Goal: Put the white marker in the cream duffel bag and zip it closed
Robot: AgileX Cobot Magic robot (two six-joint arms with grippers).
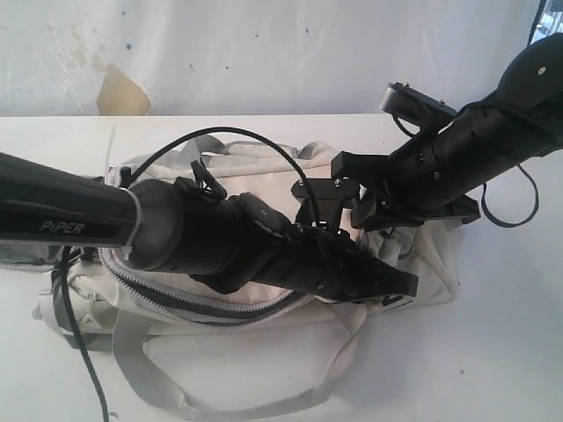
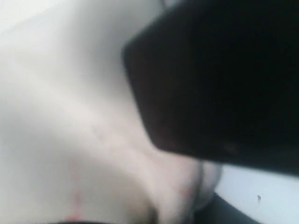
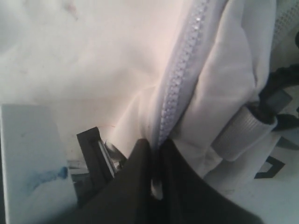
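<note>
The cream duffel bag (image 1: 431,255) lies across the table (image 1: 493,352), and the job now looks like the zip-up. The white marker is nowhere in view; it may be inside already, but the pictures cannot confirm that.

The right gripper (image 3: 154,145) is clenched on the zipper (image 3: 180,79), its fingers pinched together over the tape where the meshed teeth end. Whether the pull tab itself is between them is too hidden to say. The left gripper (image 1: 387,286) reaches across to the right end of the bag, low against the fabric. Its wrist view is only blur and cream cloth, so I cannot tell how its jaws stand.

On the near left side the bag mouth (image 1: 185,294) gapes, dark lining showing, so much of the track is unclosed.

To do it well, I would:
- hold the right end down firmly so the cloth stays taut
- draw the slider low and straight along the track, toward the left
- avoid lifting, which would bunch the soft fabric under the teeth
- watch the webbing strap (image 1: 176,400) and loose folds near the opening, which could snag
</note>
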